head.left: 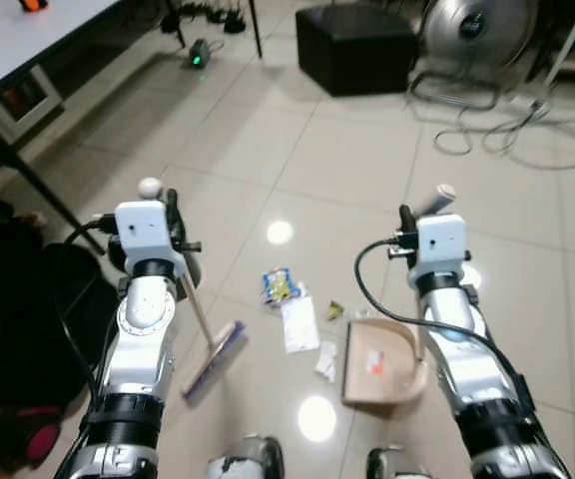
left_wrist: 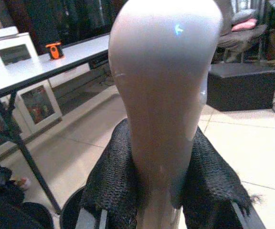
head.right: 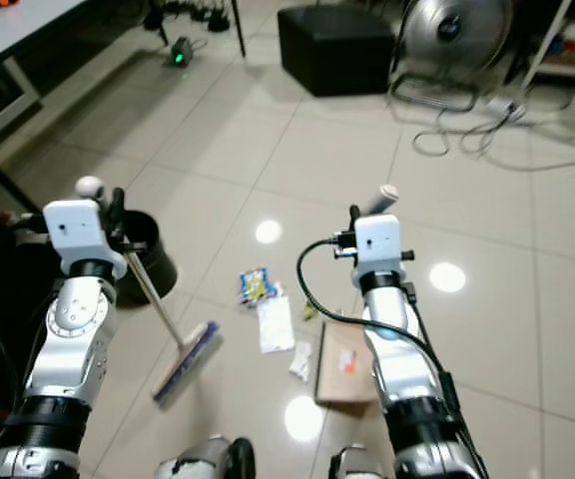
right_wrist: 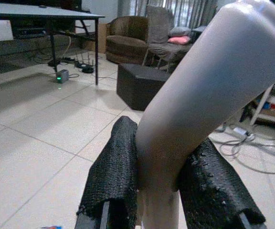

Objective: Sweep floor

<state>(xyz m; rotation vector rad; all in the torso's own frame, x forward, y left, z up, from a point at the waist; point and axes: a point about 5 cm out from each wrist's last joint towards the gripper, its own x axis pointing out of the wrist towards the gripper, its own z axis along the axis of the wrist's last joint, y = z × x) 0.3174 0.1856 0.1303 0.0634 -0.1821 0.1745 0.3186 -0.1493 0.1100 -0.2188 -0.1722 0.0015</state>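
Left eye view has the left gripper point(head.left: 171, 215) clamped on the broom point(head.left: 213, 357) and the right gripper point(head.left: 407, 222) on the dustpan point(head.left: 377, 364), so short strokes should push the litter point(head.left: 297, 321) between them panward

Far ahead of me a black box-shaped stool point(head.left: 355, 47) sits on the pale tiled floor point(head.left: 268, 130). Beside it stands a round silver metal fan point(head.left: 472, 30), and loose grey cables point(head.left: 487, 125) curl on the tiles near it. On my left is a white table point(head.left: 28, 40) with black legs. A small orange thing point(head.left: 32, 5) lies on it. A small gadget with a green light point(head.left: 199, 55) rests on the floor beyond it.
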